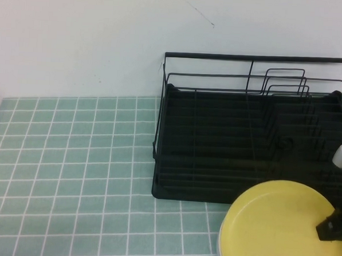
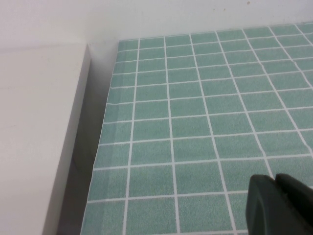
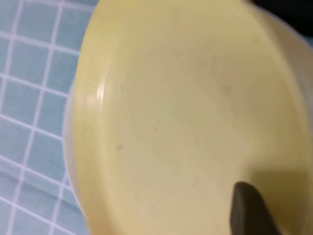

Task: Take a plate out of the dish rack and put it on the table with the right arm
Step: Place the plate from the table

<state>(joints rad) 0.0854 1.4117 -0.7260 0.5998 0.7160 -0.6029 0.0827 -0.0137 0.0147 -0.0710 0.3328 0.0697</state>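
The yellow plate (image 1: 280, 228) is face up in front of the near right part of the black dish rack (image 1: 255, 59), over the green tiled table (image 1: 72, 157). My right gripper (image 1: 331, 226) is shut on the plate's right edge. In the right wrist view the plate (image 3: 186, 112) fills the picture, and one black finger (image 3: 249, 210) lies on its upper face; the other finger is hidden under it. A pale whitish edge (image 1: 220, 245) shows under the plate's left rim. My left gripper (image 2: 275, 182) is shut and empty above the tiles, out of the high view.
The rack holds no dishes that I can see; its upright wire loops (image 1: 285, 82) stand at the back right. A white wall is behind it. In the left wrist view the table's edge (image 2: 100, 147) meets a white ledge (image 2: 39, 127). Bare tiles lie left of the rack.
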